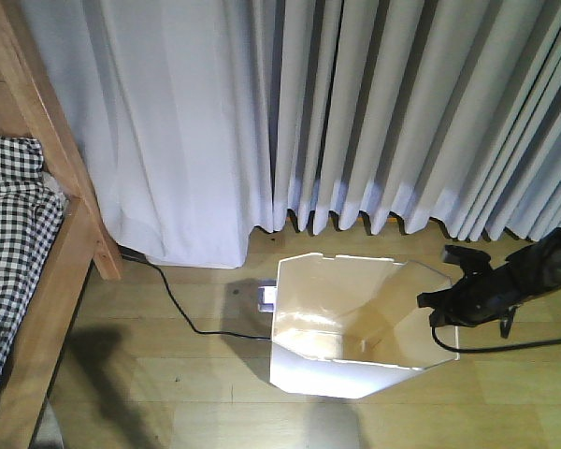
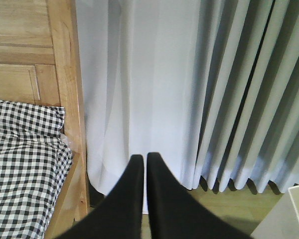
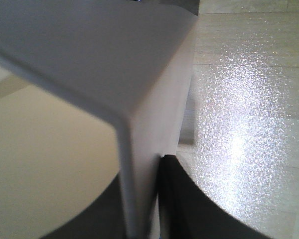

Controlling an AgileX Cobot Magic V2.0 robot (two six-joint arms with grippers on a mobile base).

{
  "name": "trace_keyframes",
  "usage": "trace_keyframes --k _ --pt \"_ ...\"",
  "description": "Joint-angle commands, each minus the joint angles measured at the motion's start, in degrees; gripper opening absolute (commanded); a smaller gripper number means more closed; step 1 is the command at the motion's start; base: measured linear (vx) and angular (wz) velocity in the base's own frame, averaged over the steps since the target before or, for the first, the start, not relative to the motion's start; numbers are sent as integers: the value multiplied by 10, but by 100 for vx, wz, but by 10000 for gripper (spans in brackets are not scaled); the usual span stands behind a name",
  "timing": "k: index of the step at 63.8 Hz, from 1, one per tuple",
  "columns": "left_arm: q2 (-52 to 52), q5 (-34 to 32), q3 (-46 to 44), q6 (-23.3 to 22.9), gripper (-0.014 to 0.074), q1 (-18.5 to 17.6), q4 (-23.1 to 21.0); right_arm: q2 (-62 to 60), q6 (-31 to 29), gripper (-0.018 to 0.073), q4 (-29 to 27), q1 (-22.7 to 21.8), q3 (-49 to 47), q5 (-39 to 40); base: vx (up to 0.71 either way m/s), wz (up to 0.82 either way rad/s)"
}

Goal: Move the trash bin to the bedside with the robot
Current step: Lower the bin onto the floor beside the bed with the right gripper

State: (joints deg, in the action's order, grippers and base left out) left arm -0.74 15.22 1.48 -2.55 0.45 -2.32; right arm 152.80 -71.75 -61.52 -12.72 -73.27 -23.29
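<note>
OP: Trash bin (image 3: 89, 55) wall sits right against my right wrist lens, blurred. Right gripper (image 3: 142, 199) has one dark finger on each side of that wall, clamped on the rim.
BASE: Left side?
OP: Left gripper (image 2: 145, 158) is pinched nearly together with nothing in it, pointed at the curtains (image 2: 189, 89).
BASE: What's around the bin?
OP: On the front view, pale pleated curtains hang to the floor just behind it. Black cable (image 1: 182, 313) runs over the wood floor (image 1: 168, 393) from the bed post to the bin's left wall, so it lies between bin and bed. Small white object (image 1: 266, 297) at the bin's back left corner; I can't tell what it is.
BASE: Bed?
OP: Bed frame (image 1: 47, 290) is light brown wood at far left, with checked bedding (image 1: 9, 234) on it. Bin is held up off the floor right of centre, well apart from it.
BASE: Bin itself?
OP: White, thin-walled, angular rim, tapering down. Inside looks creamy in shade, front wall glares white.
</note>
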Motion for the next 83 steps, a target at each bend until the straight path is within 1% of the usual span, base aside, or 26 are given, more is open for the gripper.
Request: trace_keyframes --k 1,11,18,25,32,38,44,66,83 --pt "-8 -40 7 -3 -6 0 -2 -5 46 -2 19 5 -56 -95 0 0" --pt "-8 -40 7 -3 -6 0 -2 59 112 3 88 16 -140 -107 0 0" --pt "-8 -40 7 -3 -6 0 -2 97 136 8 127 22 -192 -124 0 0" --pt "-8 -40 7 -3 -6 0 -2 130 153 11 132 31 -234 -126 0 0" --pt "-8 -40 7 -3 -6 0 -2 160 154 13 135 42 -270 -129 0 0" --pt "-8 -40 7 -3 -6 0 -2 182 158 15 134 44 -301 -134 0 0" --pt "-8 -40 7 -3 -6 0 -2 201 179 17 139 43 -333 -138 0 0" --pt "-8 -40 7 -3 -6 0 -2 262 258 30 217 44 -435 -176 0 0" --pt "-8 -40 7 -3 -6 0 -2 287 259 41 226 44 -486 -196 0 0"
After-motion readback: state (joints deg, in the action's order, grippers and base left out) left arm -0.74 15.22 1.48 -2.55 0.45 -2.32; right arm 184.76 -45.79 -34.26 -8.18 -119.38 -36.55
